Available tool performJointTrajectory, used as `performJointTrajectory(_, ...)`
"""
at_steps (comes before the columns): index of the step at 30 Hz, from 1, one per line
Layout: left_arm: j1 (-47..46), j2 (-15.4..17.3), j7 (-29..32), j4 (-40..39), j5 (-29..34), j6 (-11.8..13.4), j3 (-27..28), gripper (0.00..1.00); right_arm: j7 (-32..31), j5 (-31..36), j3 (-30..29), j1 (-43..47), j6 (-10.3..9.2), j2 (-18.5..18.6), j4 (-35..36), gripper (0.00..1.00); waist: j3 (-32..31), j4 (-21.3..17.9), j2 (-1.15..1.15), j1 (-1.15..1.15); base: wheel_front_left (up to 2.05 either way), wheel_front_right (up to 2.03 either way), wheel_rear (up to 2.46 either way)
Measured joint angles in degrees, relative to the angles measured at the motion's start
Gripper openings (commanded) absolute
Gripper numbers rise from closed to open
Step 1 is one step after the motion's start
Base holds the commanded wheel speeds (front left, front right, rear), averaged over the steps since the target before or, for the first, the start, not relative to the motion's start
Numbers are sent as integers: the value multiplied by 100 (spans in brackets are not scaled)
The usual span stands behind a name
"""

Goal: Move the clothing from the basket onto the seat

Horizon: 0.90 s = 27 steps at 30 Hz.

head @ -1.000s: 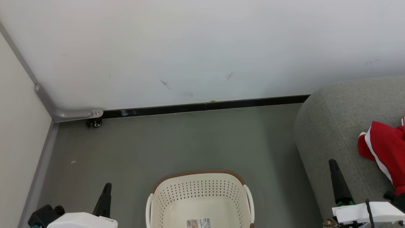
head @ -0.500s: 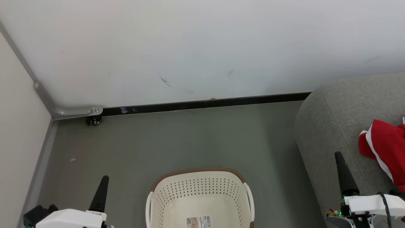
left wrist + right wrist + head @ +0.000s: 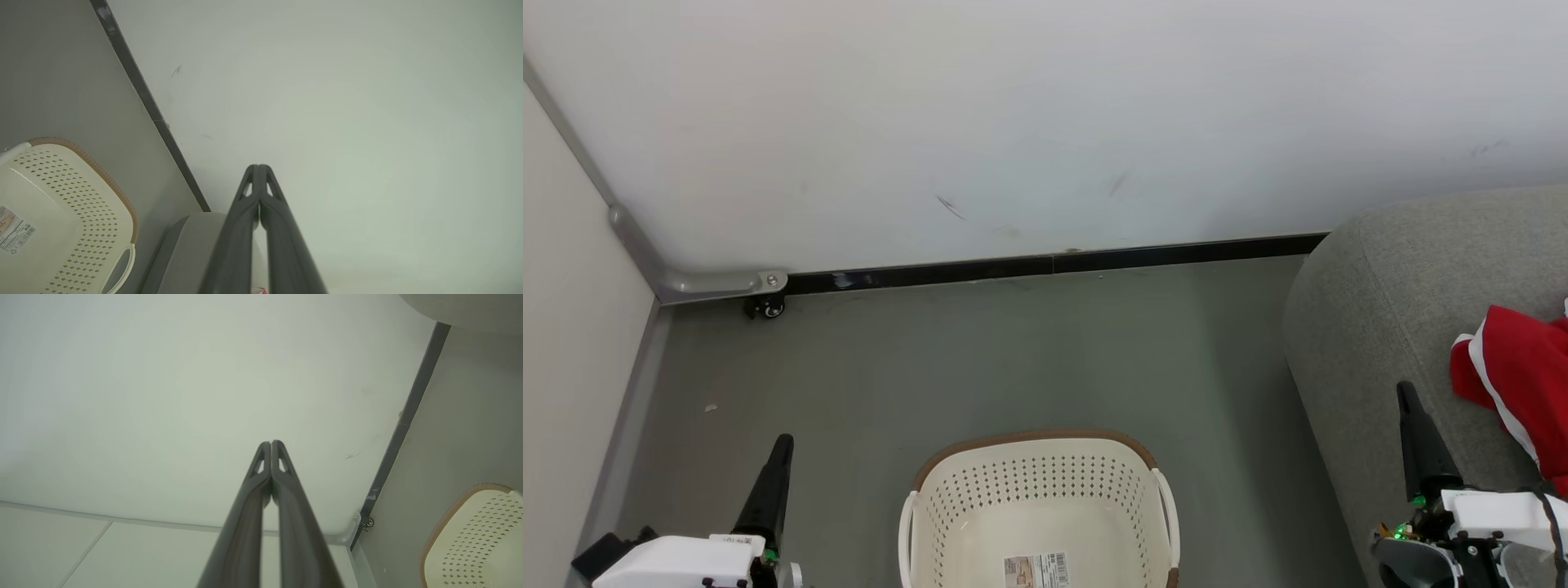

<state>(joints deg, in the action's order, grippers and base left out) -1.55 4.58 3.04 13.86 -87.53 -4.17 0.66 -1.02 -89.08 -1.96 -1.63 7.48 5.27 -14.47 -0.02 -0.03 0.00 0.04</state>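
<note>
My L gripper (image 3: 783, 445) hangs just left of the basket (image 3: 1037, 438), above the grey floor (image 3: 1013, 351). It's closed & empty. The L wrist view agrees: both fingers (image 3: 241, 237) meet at the tips w/ nothing btw them, and the basket (image 3: 81, 196) sits off to one side.

My R gripper (image 3: 1405, 390) is well right of the basket, over the near edge of the seat (image 3: 1380, 310). It's also closed & empty. In the R wrist view the fingers (image 3: 249, 522) lie pressed together, w/ a corner of the basket (image 3: 470, 539) at the edge.

The clothing (image 3: 1519, 376), red w/ white trim, lies crumpled on the seat, far right of the basket and right of my R gripper's tip, apart from it.

The basket stands upright on the floor. Its inside shows the bare cream bottom w/ a barcode sticker (image 3: 1036, 569). The seat is to the basket's right, w/ a strip of floor btw them.

Beyond the basket is the white wall (image 3: 1045, 122), w/ black skirting (image 3: 1054, 263) at its foot. A small caster (image 3: 765, 308) sits beyond-left of the basket.
</note>
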Motion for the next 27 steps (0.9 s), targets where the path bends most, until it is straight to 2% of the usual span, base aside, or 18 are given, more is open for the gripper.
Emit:
performJointTrajectory(9, -86, -99, 144, 38, -576, -197, 179, 0, -67, -701, -57, -117, -1, 31, -23, 0, 20, 1, 0, 0, 0, 0, 0)
performJointTrajectory(27, -102, -99, 149, 96, -576, -238, 187, 0, -68, -714, -71, -118, -1, 31, -36, 0, 20, 2, 0, -1, 0, 0, 0)
